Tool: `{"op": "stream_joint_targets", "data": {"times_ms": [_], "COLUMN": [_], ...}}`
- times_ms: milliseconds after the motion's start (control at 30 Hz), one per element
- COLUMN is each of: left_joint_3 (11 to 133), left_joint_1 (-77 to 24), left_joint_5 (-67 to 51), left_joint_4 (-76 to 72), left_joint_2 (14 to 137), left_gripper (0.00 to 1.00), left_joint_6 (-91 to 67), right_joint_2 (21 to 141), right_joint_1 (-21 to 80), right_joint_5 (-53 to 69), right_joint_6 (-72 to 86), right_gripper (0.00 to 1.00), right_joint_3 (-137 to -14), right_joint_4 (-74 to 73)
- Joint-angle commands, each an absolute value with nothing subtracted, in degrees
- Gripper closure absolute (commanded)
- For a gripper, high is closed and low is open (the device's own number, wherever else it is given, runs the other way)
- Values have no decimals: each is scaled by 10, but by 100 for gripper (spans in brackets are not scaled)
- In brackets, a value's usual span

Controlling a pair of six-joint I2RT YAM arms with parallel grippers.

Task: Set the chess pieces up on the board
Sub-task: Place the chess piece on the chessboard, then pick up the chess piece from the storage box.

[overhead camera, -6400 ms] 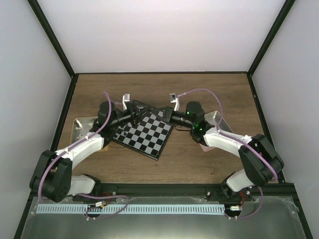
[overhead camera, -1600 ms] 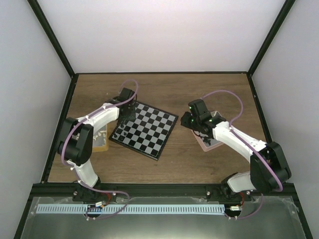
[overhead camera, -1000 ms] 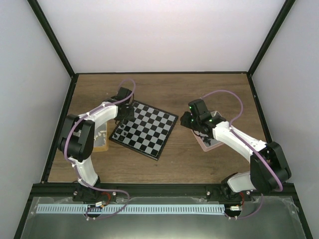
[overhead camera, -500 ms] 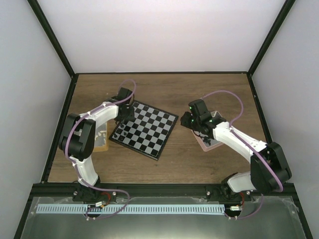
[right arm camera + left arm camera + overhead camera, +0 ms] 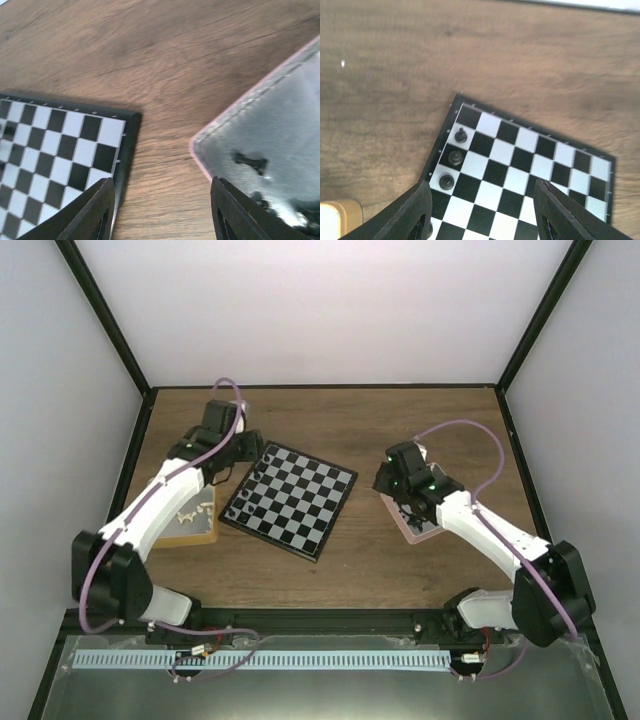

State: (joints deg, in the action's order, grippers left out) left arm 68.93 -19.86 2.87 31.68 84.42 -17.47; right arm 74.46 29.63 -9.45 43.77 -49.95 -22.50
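Standing in a row at one edge of the board, at least four tiny black chess pieces sit upright; the board lies angled at mid-table. A low sweep by the left gripper could topple such light figures. Both claws gape wide, holding nothing; the right gripper hovers between the board and the pink tray, where a black piece lies flat

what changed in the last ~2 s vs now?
Left gripper pulled back from the board at its far-left corner, toward the far left. It is open and empty, and at least four black pieces stand along that edge. Right gripper shifted slightly and is open at the edge of the pink tray. Board and pink tray stayed put.
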Motion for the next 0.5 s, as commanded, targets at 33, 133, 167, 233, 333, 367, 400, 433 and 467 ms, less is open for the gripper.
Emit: {"op": "stream_joint_targets", "data": {"times_ms": [33,133,167,233,333,367,400,433,467], "left_joint_3": [641,596,579,556,543,542,541,541,540], "left_joint_1": [-199,-200,-200,-200,-200,-200,-200,-200,-200], "left_joint_5": [-39,-67,-73,-80,-83,-83,-83,-84,-86], "left_joint_4": [228,157,136,106,93,94,95,96,96], "left_joint_2": [735,673,650,625,612,611,612,613,615], "left_gripper": [41,38,37,36,36,36,36,36,36], "left_joint_6": [-129,-122,-121,-117,-113,-112,-112,-112,-111], "right_joint_2": [713,709,709,714,725,729,732,738,743], "right_joint_1": [257,215,203,182,161,160,160,160,160], "right_joint_5": [-161,-159,-158,-149,-123,-117,-111,-102,-93], "right_joint_6": [425,424,424,422,424,425,428,431,434], "right_gripper": [45,46,47,47,49,50,50,51,51], "right_joint_3": [-478,-461,-454,-442,-435,-432,-429,-424,-419], "right_joint_4": [-265,-275,-275,-275,-284,-286,-287,-287,-284]}}
